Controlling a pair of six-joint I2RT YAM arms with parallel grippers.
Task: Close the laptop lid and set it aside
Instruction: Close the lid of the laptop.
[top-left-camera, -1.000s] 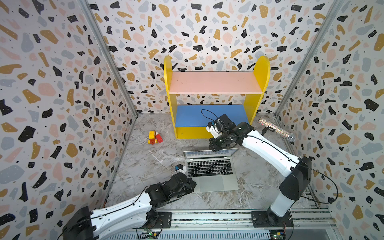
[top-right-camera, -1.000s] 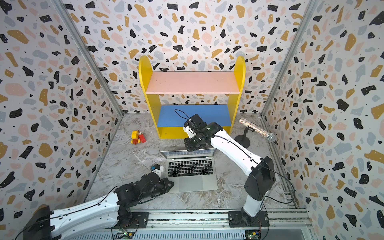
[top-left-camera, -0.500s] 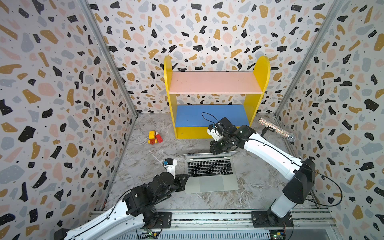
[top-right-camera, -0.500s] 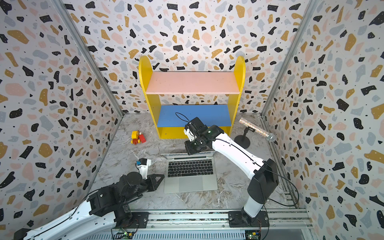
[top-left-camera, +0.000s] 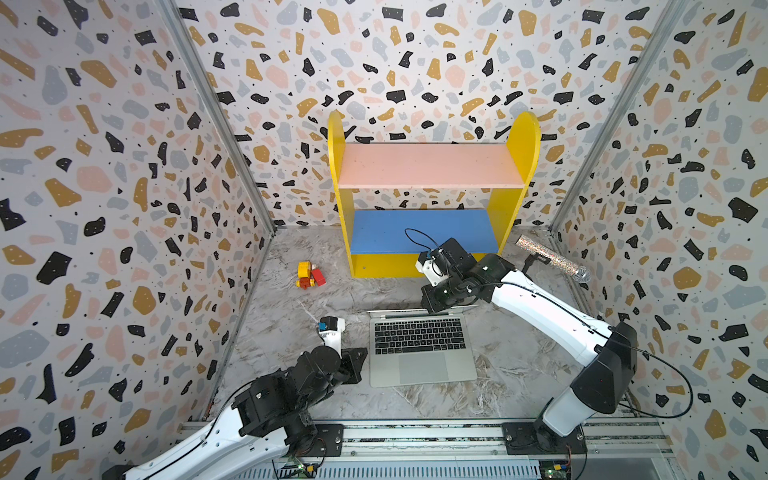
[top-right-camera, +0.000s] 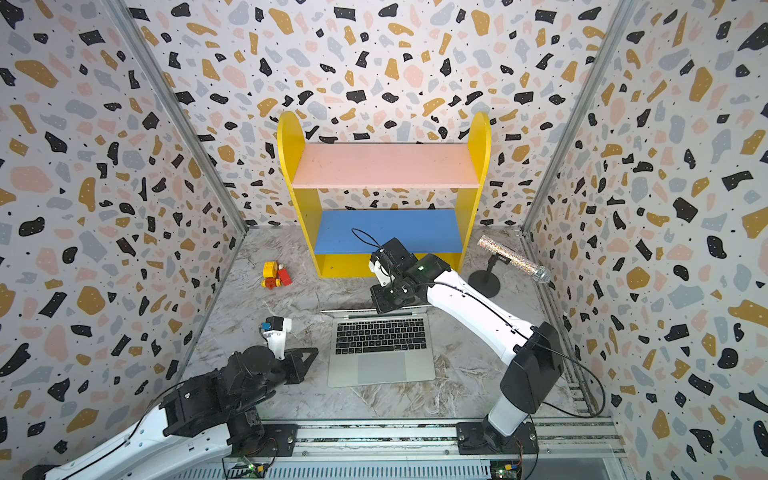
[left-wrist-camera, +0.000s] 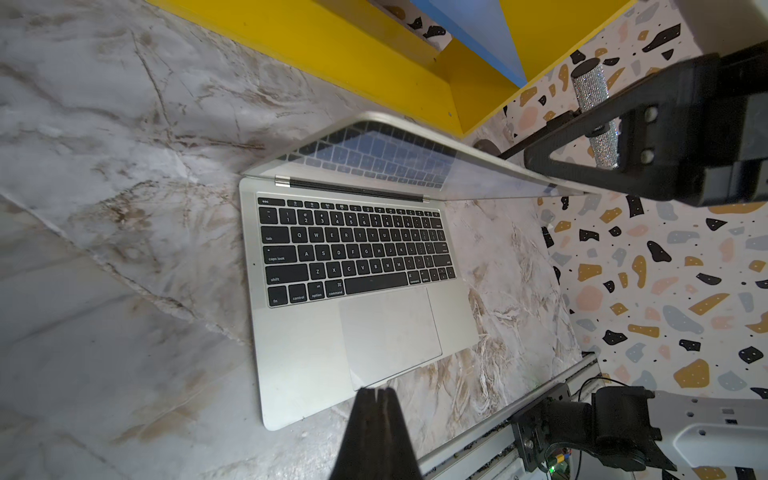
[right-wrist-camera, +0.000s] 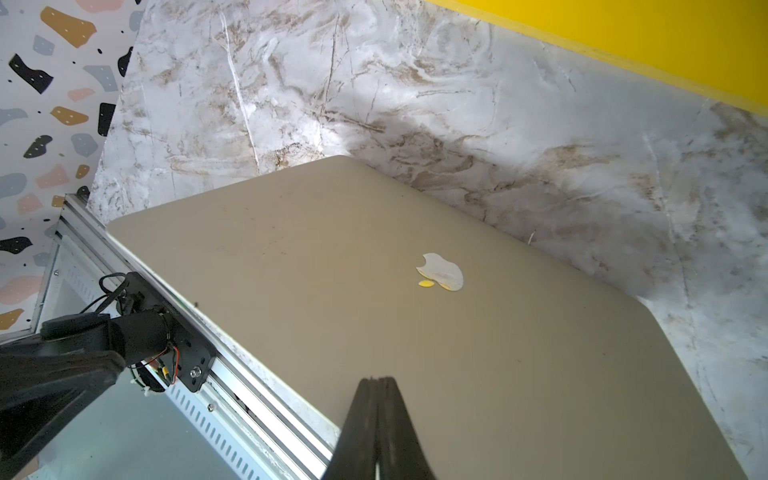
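The laptop (top-left-camera: 422, 353) sits open in the middle of the marble floor (top-left-camera: 291, 316), in front of the yellow shelf (top-left-camera: 428, 166), keyboard facing up. The laptop lid (right-wrist-camera: 415, 311) stands close to upright, showing in both top views as only a thin edge. The right gripper (top-left-camera: 436, 301) is on the top edge of that lid, jaws pinched together and holding nothing, its fingertips (right-wrist-camera: 377, 380) over the lid's silver back below the apple logo; whether they press on it, I cannot tell. The left gripper (top-left-camera: 360, 361) is held high just beside the laptop's left edge near the front corner, jaws also closed and holding nothing. A toy truck (top-left-camera: 309, 275) lies off to the left, and a glittery microphone (top-left-camera: 548, 257) is on its stand to the right.
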